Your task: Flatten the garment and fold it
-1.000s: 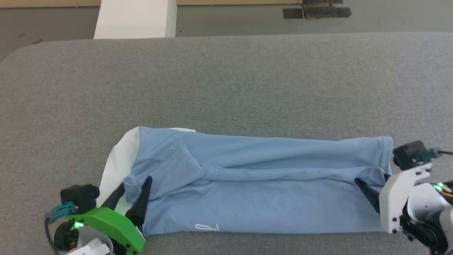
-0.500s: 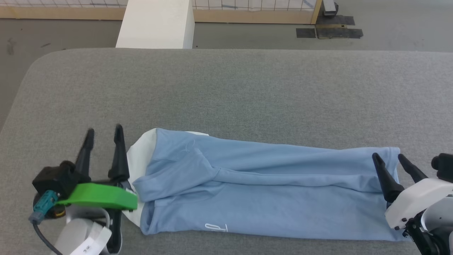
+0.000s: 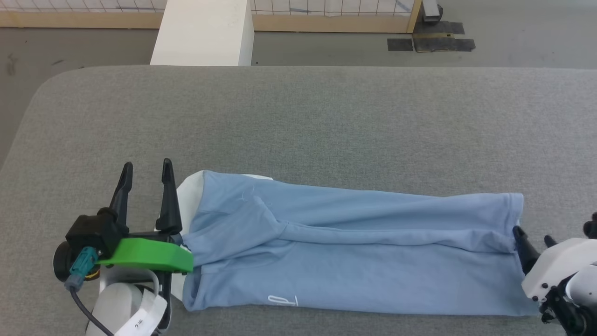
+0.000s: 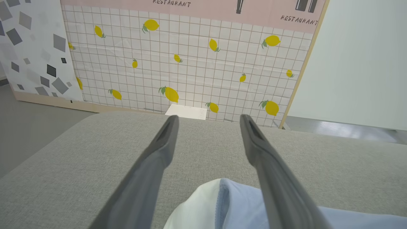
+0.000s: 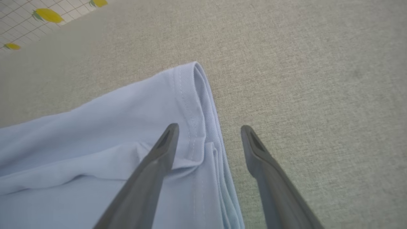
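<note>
Found the garment (image 3: pixel 354 252) lying as a long narrow band across the near part of the grey padded table (image 3: pixel 326 107), lengthwise from left to right; noted a raised fold of cloth running along its middle; recorded the white panel (image 3: pixel 189 198) at its left end and small white lettering (image 3: pixel 282 301) near its front edge.

Observed the left gripper (image 3: pixel 147 163) at the garment's left end, fingers spread apart, pointing away from the robot, grasping nothing; placed one finger just beside the white panel and the other over bare table; confirmed in the left wrist view, with white and blue cloth low between the fingers.

Observed the right gripper (image 3: pixel 532 234) at the garment's right end, likewise spread and empty; seen in the right wrist view straddling the stitched hem (image 5: pixel 190 121), one finger above blue cloth, the other above bare table; cannot tell whether either finger touches the cloth.

Logged beyond the table a white block (image 3: pixel 200 32) on the floor and a gridded wall panel printed with lemons (image 4: pixel 190 70).
</note>
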